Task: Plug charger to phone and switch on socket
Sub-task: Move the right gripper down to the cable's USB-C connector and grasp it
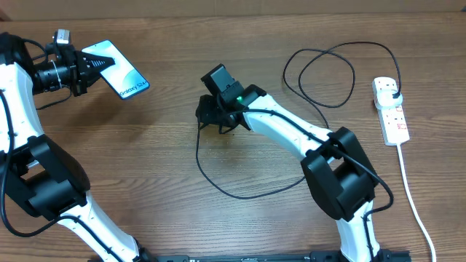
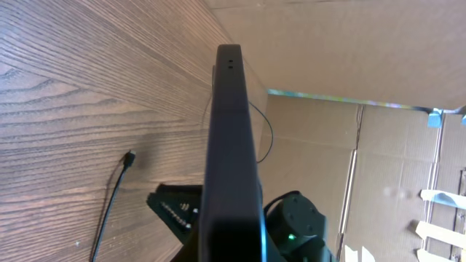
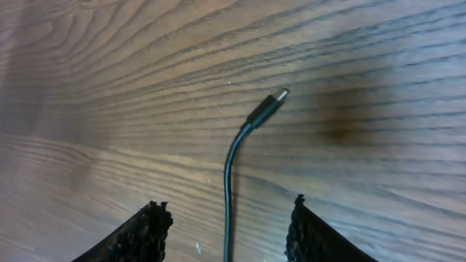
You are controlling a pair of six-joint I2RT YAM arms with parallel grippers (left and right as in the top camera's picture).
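My left gripper point(image 1: 96, 68) is shut on one end of the phone point(image 1: 122, 76) and holds it off the table at the far left, its light blue screen up. In the left wrist view the phone point(image 2: 231, 138) is edge-on, its end port facing away. The charger point(image 1: 218, 188) is a thin black cable looping across the table to a white plug point(image 1: 394, 93) in the socket point(image 1: 391, 116). My right gripper point(image 1: 210, 120) is low over the cable's free end. Its fingers point(image 3: 149, 229) stand apart on either side of the cable point(image 3: 227, 196), not touching it, with the connector tip point(image 3: 269, 108) just ahead on the wood.
The socket's thick white cord point(image 1: 411, 189) runs down the right side toward the table's front edge. Slack charger cable forms a large loop point(image 1: 320, 73) at the back right. Cardboard walls point(image 2: 393, 167) stand beyond the table.
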